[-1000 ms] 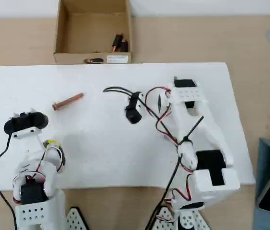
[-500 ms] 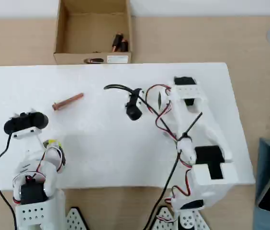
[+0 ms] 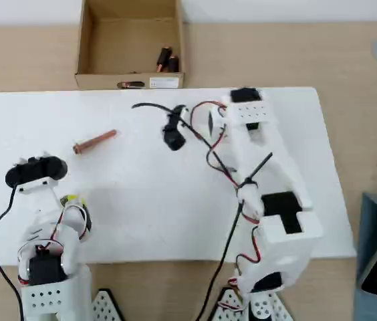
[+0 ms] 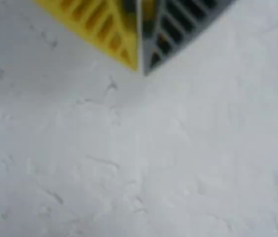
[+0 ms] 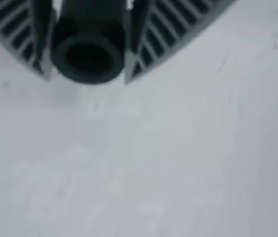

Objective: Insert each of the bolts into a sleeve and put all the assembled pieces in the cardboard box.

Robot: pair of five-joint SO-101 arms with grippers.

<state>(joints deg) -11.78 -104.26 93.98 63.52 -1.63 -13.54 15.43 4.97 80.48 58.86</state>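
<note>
White sheet (image 3: 142, 221) is covering the table (image 3: 35, 60). Cardboard box (image 3: 85, 47) is sitting at the far side, just off the sheet.

Progress: dark assembled pieces (image 3: 166, 60) are lying in one corner of the box. Looks like two, but I can't count them for sure.

One copper bolt (image 3: 95, 142) is lying loose on the sheet, well apart from both arms, with no sleeve on it.

Right gripper (image 5: 87, 76) is clamping a black sleeve (image 5: 87, 57) above the sheet, one open end showing.

Left gripper (image 4: 140, 66) is hanging close over bare sheet, jaws together, carrying nothing. That arm is sitting folded near its base.

My read: we're working on the last pair. Remaining steps are getting the bolt into the sleeve, then dropping the assembly in the box. Left arm is looking like the one to fetch the bolt, since it's on that side.
</note>
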